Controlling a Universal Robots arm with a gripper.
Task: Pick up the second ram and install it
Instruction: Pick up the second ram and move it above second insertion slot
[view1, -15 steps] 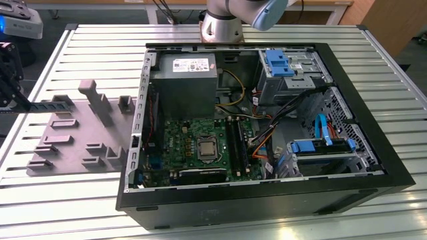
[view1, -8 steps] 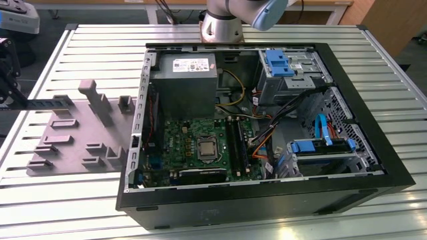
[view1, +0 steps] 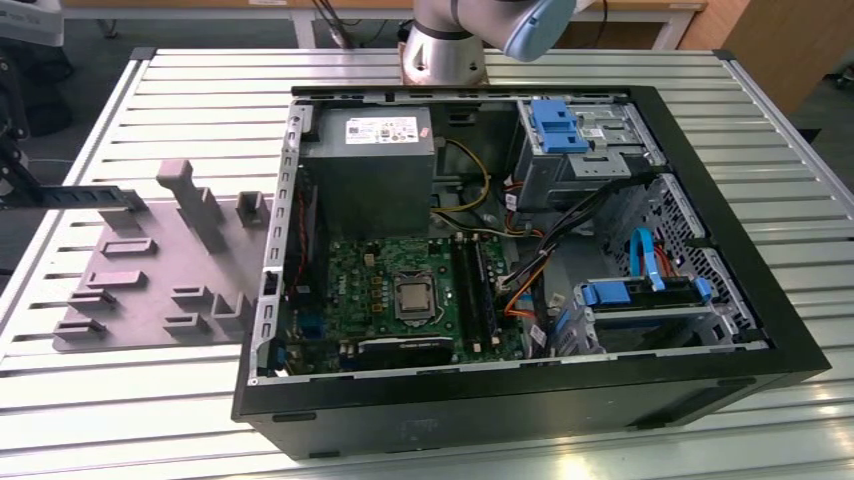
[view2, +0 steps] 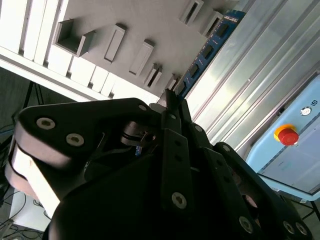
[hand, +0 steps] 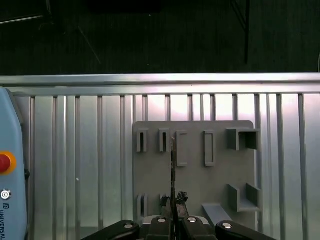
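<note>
The second ram is a thin blue-green strip with black chips, held level over the far end of the grey holder plate at the exterior view's left. My gripper is shut on one end of it. In the second wrist view the ram sticks out from between the dark fingers of the gripper. In the first wrist view the ram shows edge-on above the plate's slots, with the gripper closed around it. The motherboard's black memory slots lie inside the open case.
The open black computer case takes up the middle of the slatted metal table, with a grey power supply, blue drive cages and loose cables. The arm's base stands behind it. A light-blue pendant with a red button lies beside the plate.
</note>
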